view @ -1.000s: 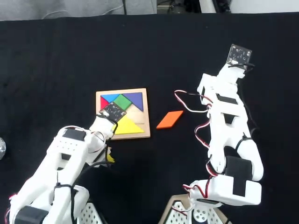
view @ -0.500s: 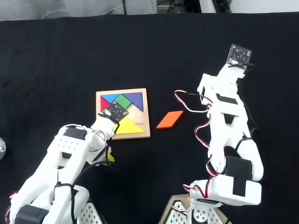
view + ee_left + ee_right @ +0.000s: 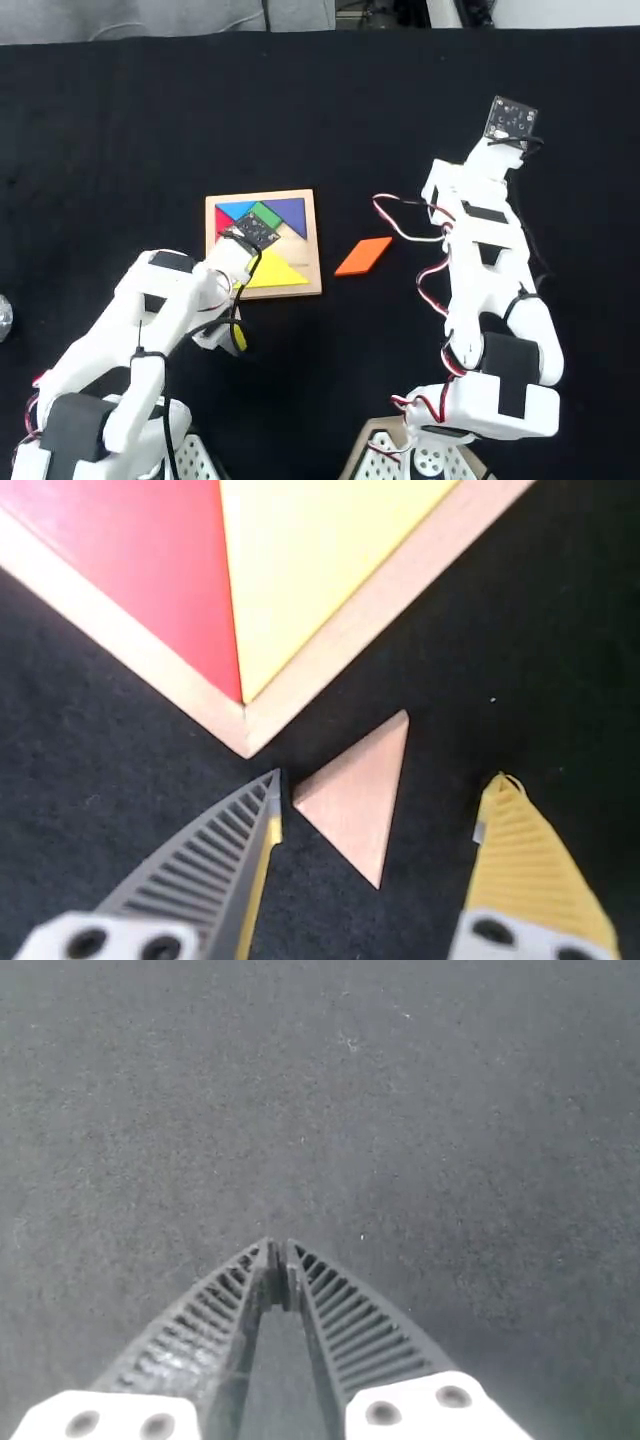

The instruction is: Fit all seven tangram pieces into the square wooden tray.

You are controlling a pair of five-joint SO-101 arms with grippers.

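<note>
Neighbouring the tray [image 3: 380,596] — loose triangle [image 3: 355,795]

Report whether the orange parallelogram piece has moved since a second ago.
No. The orange parallelogram piece lies in the same spot, just right of the square wooden tray and apart from it.

White plastic left arm [image 3: 150,320] and right arm [image 3: 485,260], black motor blocks [image 3: 508,368], loose red-white-black wires [image 3: 400,215], small black circuit board [image 3: 511,118] per wrist; left gripper [image 3: 388,777] has a ribbed grey finger [image 3: 210,860] and yellow finger [image 3: 525,850], right gripper [image 3: 279,1250] all grey, screws [image 3: 455,1395] in white mounts [image 3: 400,1418].
</note>
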